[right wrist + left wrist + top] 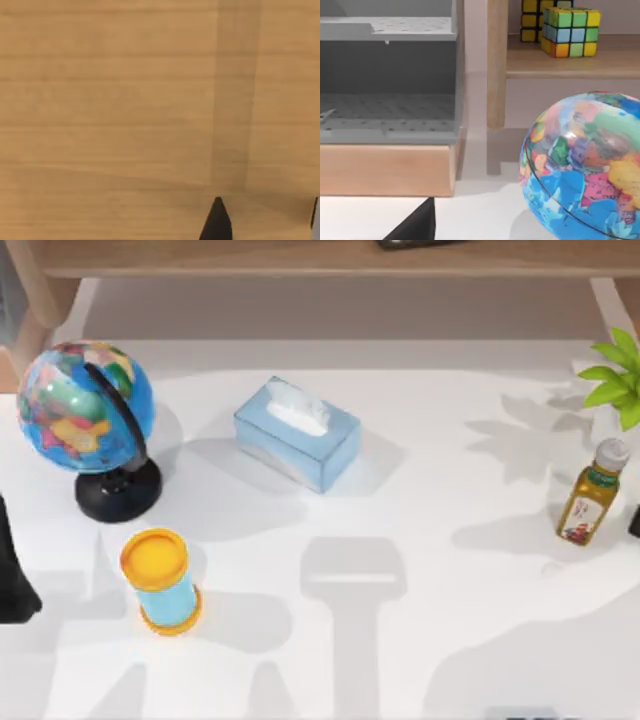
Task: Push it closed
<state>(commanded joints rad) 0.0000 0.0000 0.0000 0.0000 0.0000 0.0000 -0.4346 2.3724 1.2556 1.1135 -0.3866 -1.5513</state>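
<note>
From above, the white counter (420, 640) carries a glossy globe (85, 405), a soft blue tissue box (297, 433), a yellow-lidded cylinder (160, 580) and an oil bottle (590, 495).

The left wrist camera faces an open grey perforated drawer (387, 117) in a wooden frame, just past the globe (585, 165), so the left arm seems nearer; I cannot tell its tool's state.

The right wrist camera sits close against a smooth wood panel (125, 100), with a dark tool (265, 220) tip at the edge; whether it is spread I cannot tell.

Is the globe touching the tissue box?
Apart. The top view shows bare table between the globe and the tissue box.
</note>
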